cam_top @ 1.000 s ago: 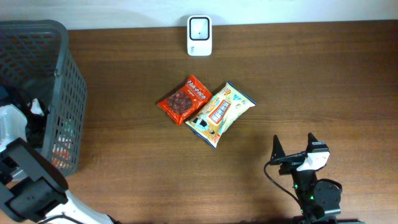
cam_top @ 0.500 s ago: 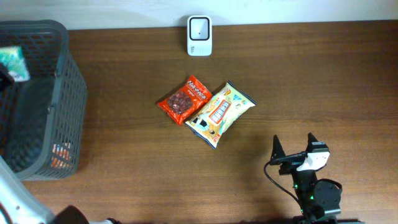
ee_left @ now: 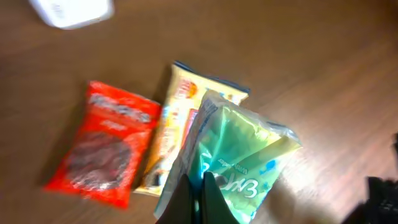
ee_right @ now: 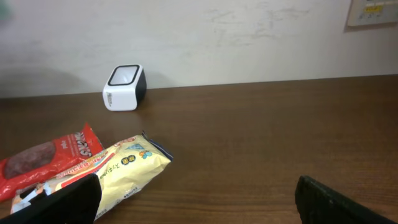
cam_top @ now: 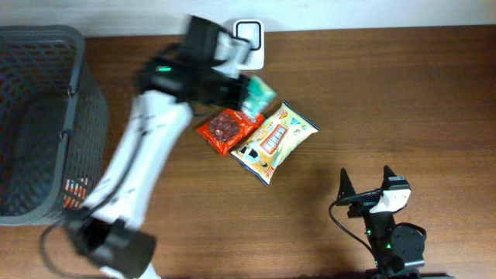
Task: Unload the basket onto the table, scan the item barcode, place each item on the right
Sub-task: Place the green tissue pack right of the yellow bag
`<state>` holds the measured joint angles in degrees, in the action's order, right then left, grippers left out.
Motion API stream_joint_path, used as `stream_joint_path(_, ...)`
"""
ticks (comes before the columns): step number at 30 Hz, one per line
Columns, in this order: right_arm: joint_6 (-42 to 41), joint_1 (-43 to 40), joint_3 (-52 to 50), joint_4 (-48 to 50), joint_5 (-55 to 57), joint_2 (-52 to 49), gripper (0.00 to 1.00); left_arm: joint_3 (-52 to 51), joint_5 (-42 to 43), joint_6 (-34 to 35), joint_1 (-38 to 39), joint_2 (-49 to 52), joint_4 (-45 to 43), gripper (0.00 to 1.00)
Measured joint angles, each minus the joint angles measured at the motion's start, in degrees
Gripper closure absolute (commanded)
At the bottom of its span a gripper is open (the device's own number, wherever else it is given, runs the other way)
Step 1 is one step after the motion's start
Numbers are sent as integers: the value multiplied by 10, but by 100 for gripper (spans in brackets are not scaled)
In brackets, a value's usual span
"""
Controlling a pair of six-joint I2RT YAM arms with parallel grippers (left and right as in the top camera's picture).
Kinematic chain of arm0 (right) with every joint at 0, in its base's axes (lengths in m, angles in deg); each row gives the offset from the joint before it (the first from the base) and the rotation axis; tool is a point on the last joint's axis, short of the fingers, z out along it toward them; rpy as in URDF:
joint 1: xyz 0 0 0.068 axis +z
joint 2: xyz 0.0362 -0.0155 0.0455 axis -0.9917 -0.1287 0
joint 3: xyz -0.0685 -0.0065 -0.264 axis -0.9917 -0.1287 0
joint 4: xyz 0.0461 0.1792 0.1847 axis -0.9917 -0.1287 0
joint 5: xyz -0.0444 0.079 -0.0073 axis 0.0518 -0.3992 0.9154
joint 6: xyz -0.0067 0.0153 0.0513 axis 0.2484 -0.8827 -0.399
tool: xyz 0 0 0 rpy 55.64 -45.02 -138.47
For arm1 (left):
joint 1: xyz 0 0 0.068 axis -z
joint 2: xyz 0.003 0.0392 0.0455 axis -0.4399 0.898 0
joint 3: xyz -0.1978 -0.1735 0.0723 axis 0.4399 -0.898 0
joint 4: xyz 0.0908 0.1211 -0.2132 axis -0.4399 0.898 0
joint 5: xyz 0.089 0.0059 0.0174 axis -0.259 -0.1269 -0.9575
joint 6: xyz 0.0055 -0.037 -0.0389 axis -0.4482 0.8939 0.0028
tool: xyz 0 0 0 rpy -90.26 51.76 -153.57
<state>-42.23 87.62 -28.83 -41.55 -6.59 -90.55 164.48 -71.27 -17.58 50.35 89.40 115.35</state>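
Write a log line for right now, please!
left hand: shut on green packet | green packet: lifted, near scanner | right hand: open, empty

1. A teal-green packet with white lettering is seen in the black left tool.
2. Beside the tool, a red packet and a yellow, blue-edged packet are seen.
3. Beyond it, a white, dark-windowed scanner is seen.
4. The tabletop is grained brown, the basket dark grey mesh.
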Motion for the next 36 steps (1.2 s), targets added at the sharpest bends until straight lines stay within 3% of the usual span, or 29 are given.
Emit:
stream_joint_path(4,0,0,0,0,0,0,2,-3,-18,29,89,99,-72,100)
stream_joint_path(8,0,0,0,0,0,0,2,-3,-22,121,145,185,-124,100)
stream_joint_path(16,0,0,0,0,0,0,2,-3,-53,265,178,209,-134,100)
stream_joint_path(20,0,0,0,0,0,0,2,-23,-82,289,177,209,-165,100)
stream_joint_path(21,0,0,0,0,0,0,2,-33,-86,292,178,209,-171,97)
stream_joint_path(22,0,0,0,0,0,0,2,-40,-87,294,178,209,-173,88)
stream_joint_path(23,0,0,0,0,0,0,2,-44,-88,296,178,209,-173,62)
stream_joint_path(24,0,0,0,0,0,0,2,-46,-88,297,178,209,-173,54)
stream_joint_path(30,0,0,0,0,0,0,2,-46,-86,297,177,209,-174,48)
stream_joint_path(33,0,0,0,0,0,0,2,-27,-83,257,166,209,-161,44)
stream_joint_path(36,0,0,0,0,0,0,1,64,-81,205,108,182,-92,44)
